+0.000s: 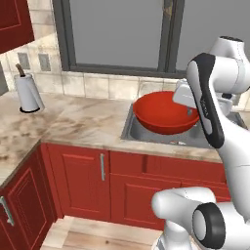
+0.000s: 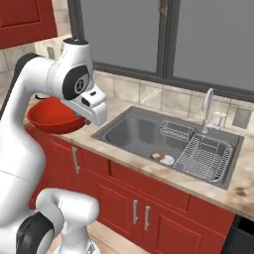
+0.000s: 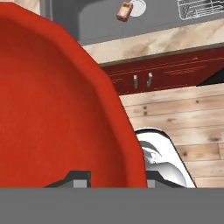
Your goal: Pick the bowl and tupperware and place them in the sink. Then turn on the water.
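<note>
The gripper (image 3: pixel 113 180) holds the red bowl (image 1: pixel 166 113) by its rim, with one dark finger tip on each side of the rim, so the jaws are narrow and pinch the bowl's wall. In the hand view the bowl fills the space to the left of the jaws and above them, and its left and top parts are cut off by the picture edge. Only the very ends of the finger tips (image 3: pixel 78 178) show there, so the rest of the fingers is hidden. In the left base view the robot's arm covers the right part of the bowl, and the hand at the rim is hard to make out. In the right base view the gripper hides just the upper right part of the bowl, and most of it shows at the left. The bowl is up in the air, over the counter edge by the left side of the sink (image 2: pixel 130 130). It is round, so it has no long side, and its open side faces mostly up with a small tilt. Past the jaws, far off in the hand view, a small pinkish-brown block lies beside the round white drain in the grey basin. The wire rack (image 2: pixel 206 156) sits at the far right of the sink, well apart from the jaws, and the faucet (image 2: pixel 207 108) stands behind it.
</note>
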